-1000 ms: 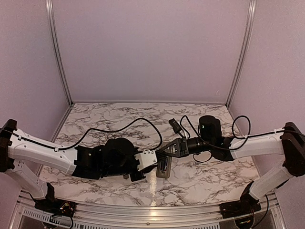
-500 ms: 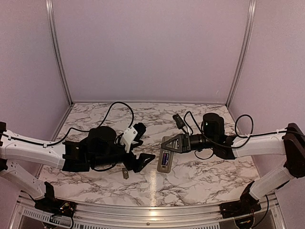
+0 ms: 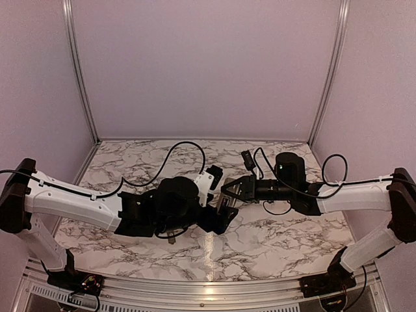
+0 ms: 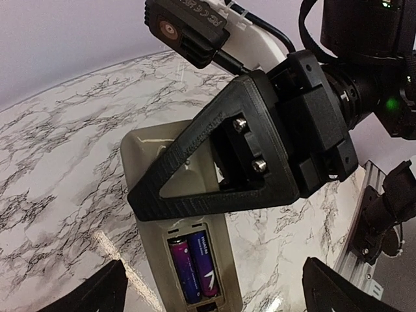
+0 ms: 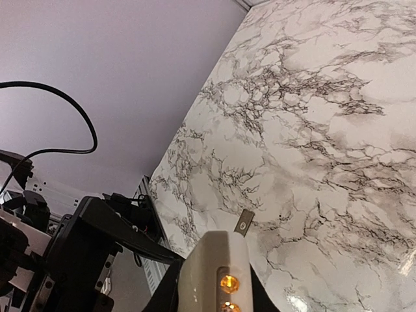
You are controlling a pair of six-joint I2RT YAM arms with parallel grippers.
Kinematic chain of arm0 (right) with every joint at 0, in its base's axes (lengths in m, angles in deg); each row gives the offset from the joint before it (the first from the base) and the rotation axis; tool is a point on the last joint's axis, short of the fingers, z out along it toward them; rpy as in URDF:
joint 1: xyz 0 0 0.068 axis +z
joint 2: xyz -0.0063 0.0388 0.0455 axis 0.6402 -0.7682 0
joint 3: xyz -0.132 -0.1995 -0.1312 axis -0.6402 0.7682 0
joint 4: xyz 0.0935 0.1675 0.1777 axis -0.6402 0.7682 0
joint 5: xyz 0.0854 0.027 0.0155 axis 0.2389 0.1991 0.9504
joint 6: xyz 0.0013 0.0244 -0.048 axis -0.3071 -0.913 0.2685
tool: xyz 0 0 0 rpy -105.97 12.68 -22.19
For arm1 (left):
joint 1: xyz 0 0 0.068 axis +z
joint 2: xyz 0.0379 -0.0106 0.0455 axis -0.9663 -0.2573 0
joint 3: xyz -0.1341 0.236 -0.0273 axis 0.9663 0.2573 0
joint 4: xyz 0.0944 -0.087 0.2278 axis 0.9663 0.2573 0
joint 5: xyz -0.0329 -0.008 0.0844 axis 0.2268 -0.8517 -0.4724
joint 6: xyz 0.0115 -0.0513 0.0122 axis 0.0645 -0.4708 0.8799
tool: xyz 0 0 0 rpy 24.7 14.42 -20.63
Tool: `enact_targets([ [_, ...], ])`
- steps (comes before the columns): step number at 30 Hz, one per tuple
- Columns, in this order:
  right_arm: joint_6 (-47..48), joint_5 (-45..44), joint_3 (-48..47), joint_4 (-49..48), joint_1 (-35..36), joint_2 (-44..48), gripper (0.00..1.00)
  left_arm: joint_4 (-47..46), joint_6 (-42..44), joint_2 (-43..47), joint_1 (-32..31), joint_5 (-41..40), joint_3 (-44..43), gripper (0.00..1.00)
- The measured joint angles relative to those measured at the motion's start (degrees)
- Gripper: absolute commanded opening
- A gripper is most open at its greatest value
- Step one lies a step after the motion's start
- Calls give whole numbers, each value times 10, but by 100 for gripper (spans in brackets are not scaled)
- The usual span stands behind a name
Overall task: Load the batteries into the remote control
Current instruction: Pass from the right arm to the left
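While the left gripper (image 4: 214, 296) hangs with its jaws spread wide and nothing in them, the remote control (image 4: 144, 153) sits just ahead of it, centred between its 2 fingertips, tan-grey back facing up. The right gripper (image 3: 229, 195) is clamped on the remote's far half, with 1 black triangular finger crossing over that back. At the end nearer the left gripper, the open recess shows 2 purple batteries (image 4: 195, 270) side by side. Below lies the marble table (image 4: 52, 162). A small tan piece (image 5: 244, 222) rests on it ahead of the right gripper.
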Motion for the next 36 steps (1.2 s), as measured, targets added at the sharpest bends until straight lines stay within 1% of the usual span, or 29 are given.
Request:
enact_targets([
  [6, -18, -21, -4, -1, 9, 0, 0, 52, -11, -42, -1, -42, -44, 93],
  [8, -20, -23, -5, -1, 9, 0, 0, 68, -12, -53, 0, -54, -57, 89],
  [12, -25, -25, -5, -1, 10, 0, 0, 90, -11, -68, 0, -64, -74, 78],
  [15, -27, -25, -5, -1, 11, 0, 3, 106, -2, -69, 0, -60, -76, 64],
  [17, -29, -26, -5, -1, 11, 0, 6, 106, 5, -69, 1, -51, -76, 55],
  [20, -28, -26, -5, -2, 12, 0, 14, 106, 5, -69, 3, -45, -77, 48],
  [22, -27, -31, -5, -5, 11, 0, 24, 103, 10, -66, 9, -33, -73, 45],
  [23, -28, -31, -5, -6, 11, 0, 28, 102, 15, -62, 11, -28, -70, 43],
  [25, -29, -21, -5, -6, 11, 0, 32, 102, 39, -51, 13, -17, -60, 40],
  [28, -33, 0, -5, -5, 10, 2, 34, 111, 89, -35, 15, 2, -42, 38],
  [34, -33, 57, -5, -1, 0, 8, 34, 138, 190, -17, 16, 45, -30, 34],
  [36, -32, 76, -5, 3, -2, 8, 32, 149, 215, -15, 16, 56, -30, 34],
])
